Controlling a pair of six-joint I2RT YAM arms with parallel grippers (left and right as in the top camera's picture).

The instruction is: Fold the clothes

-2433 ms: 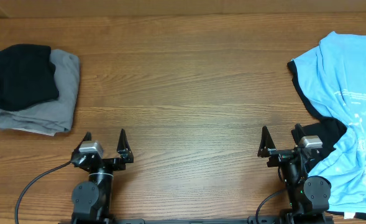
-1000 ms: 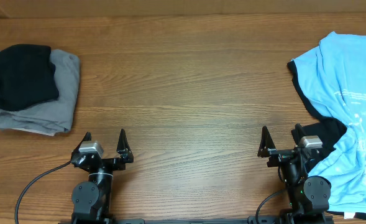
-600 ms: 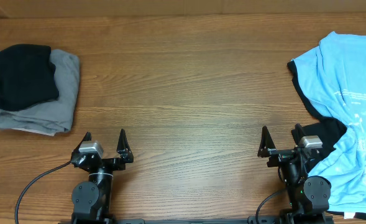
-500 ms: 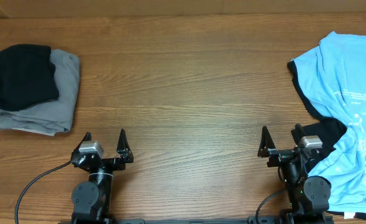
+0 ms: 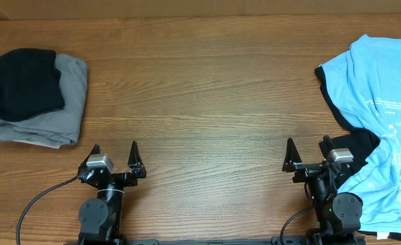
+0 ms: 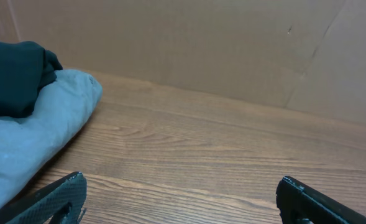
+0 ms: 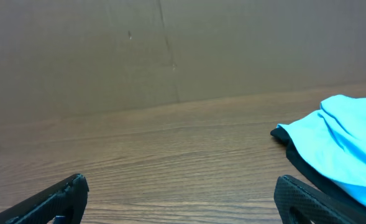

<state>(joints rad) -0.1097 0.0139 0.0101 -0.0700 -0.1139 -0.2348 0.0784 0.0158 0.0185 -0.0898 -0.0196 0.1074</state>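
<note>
While the left pincer [image 5: 114,148] and right pincer [image 5: 308,146] rest released and empty, no fold is begun: you must draw the light blue tee [image 5: 380,102], heaped over the black tee [image 5: 357,144] at the counter's [image 5: 207,102] right, to centre and flatten it.

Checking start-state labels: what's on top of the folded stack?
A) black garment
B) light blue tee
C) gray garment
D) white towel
A: a folded black garment lies on top of the gray garment, while the light blue tee lies unfolded, well apart from the stack.
</note>
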